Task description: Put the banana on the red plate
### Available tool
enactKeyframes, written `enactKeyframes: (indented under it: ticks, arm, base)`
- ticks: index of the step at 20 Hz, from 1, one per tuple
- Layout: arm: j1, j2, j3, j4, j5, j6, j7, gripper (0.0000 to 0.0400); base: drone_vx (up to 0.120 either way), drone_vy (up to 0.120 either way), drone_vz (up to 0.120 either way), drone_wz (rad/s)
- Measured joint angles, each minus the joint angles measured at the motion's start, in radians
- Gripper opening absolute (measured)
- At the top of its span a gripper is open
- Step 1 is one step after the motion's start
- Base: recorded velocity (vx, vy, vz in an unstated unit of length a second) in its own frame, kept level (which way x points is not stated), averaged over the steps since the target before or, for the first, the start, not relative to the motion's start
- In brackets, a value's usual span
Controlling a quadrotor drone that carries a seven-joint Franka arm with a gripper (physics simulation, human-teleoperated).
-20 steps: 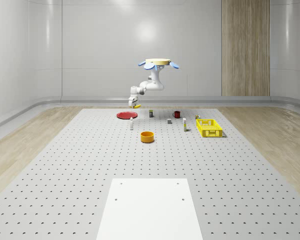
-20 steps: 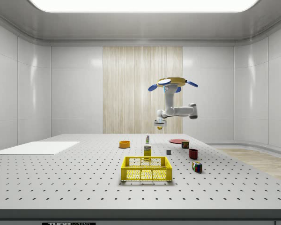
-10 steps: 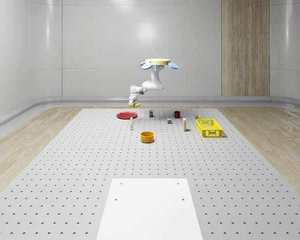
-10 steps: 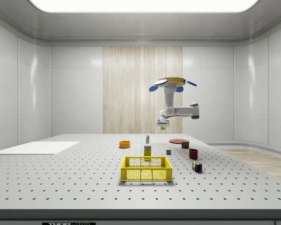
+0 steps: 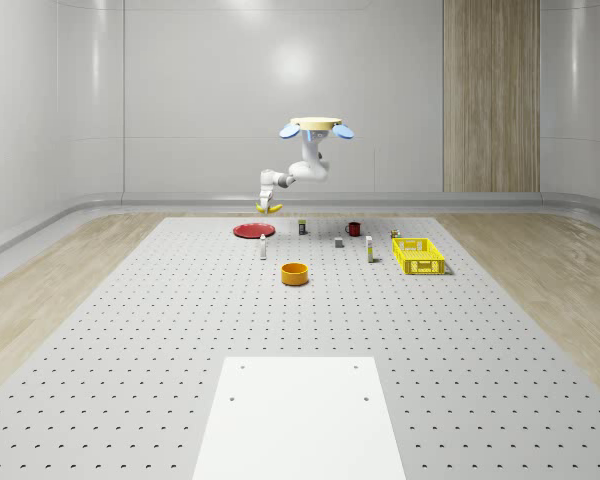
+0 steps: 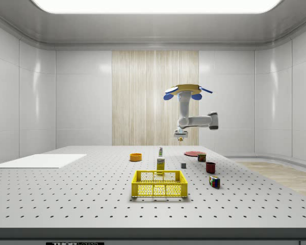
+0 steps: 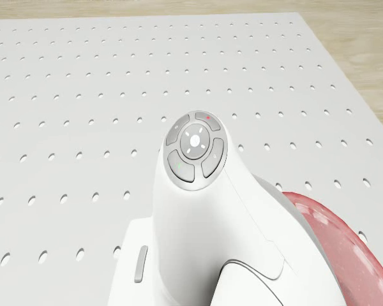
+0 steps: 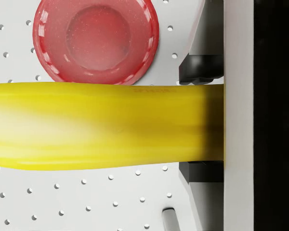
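whole-scene view, left to right: the red plate lies on the table, and at its 1 o'clock the pincer hangs in the air, shut on the banana; the drone hovers at 2 o'clock. in the wrist view the banana is clamped across its middle: light, smooth-skinned, soft enough to bruise, so a gentle mid-body hold seems right.

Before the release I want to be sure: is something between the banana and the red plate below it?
Nothing visible. The end effector holds the banana in the air while the drone hovers; the red plate lies bare below.
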State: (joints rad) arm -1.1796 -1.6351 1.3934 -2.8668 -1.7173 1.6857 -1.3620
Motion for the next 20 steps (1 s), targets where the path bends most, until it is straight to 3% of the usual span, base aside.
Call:
enactKeyframes:
  ticks: [13, 20]
  arm:
    - [-0.001, -0.002, 0.001, 0.001, 0.005, 0.000, -0.390, 0.0201]
    - [-0.001, 0.000, 0.001, 0.001, 0.007, -0.002, -0.502, 0.0201]
  base:
    - [0.000, 0.000, 0.000, -0.292]
    - [0.086, 0.000, 0.000, 0.000]
